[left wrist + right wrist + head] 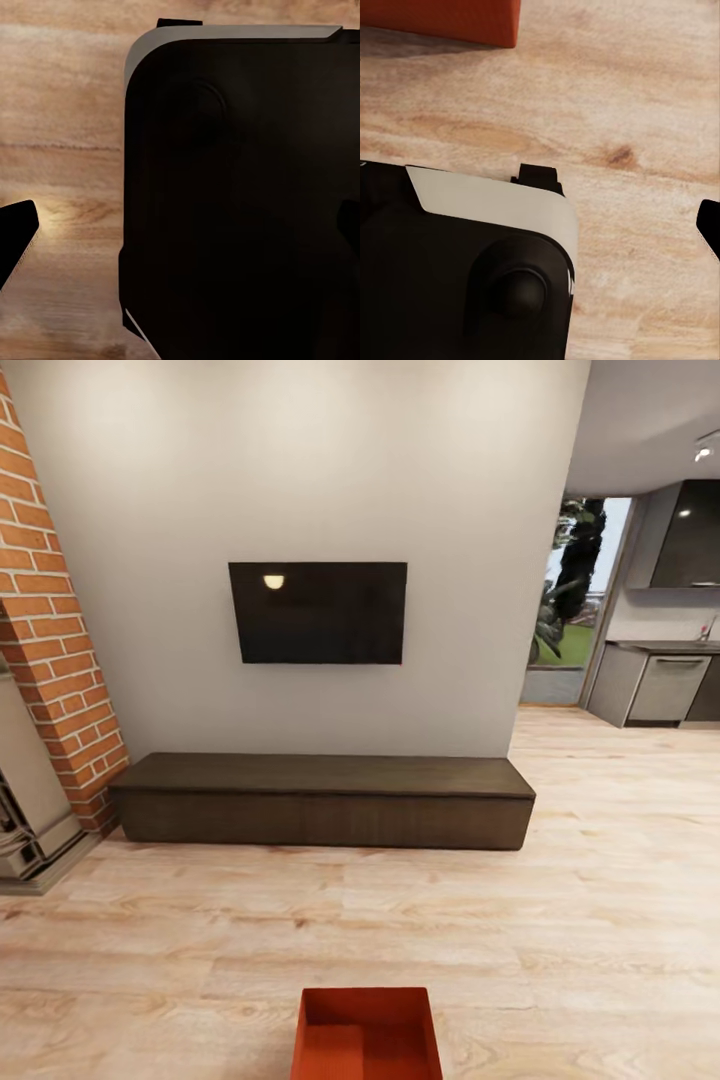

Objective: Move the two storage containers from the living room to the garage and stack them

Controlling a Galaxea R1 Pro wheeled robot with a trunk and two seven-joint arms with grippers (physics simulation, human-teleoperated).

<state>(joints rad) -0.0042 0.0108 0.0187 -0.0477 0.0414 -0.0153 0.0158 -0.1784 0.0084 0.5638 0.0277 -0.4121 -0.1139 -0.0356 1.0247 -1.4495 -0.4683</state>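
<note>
One orange-red storage container (367, 1034) sits on the light wood-plank floor (560, 920) of the living room, at the bottom centre of the head view, open side up. Its corner (450, 19) also shows in the right wrist view, well beyond the right gripper. The left gripper (184, 232) hangs open over the robot's dark base (240, 187), one fingertip (16, 238) at each side of that view, nothing between them. The right gripper (540, 232) looks open too: one dark fingertip (711, 225) stands far out at the edge, and it holds nothing.
A long dark low cabinet (325, 800) stands against the white wall under a black TV (318, 612). A red brick column (50, 620) with a grey stove (25, 800) is at the left. A doorway to a kitchen (660, 670) opens at the right.
</note>
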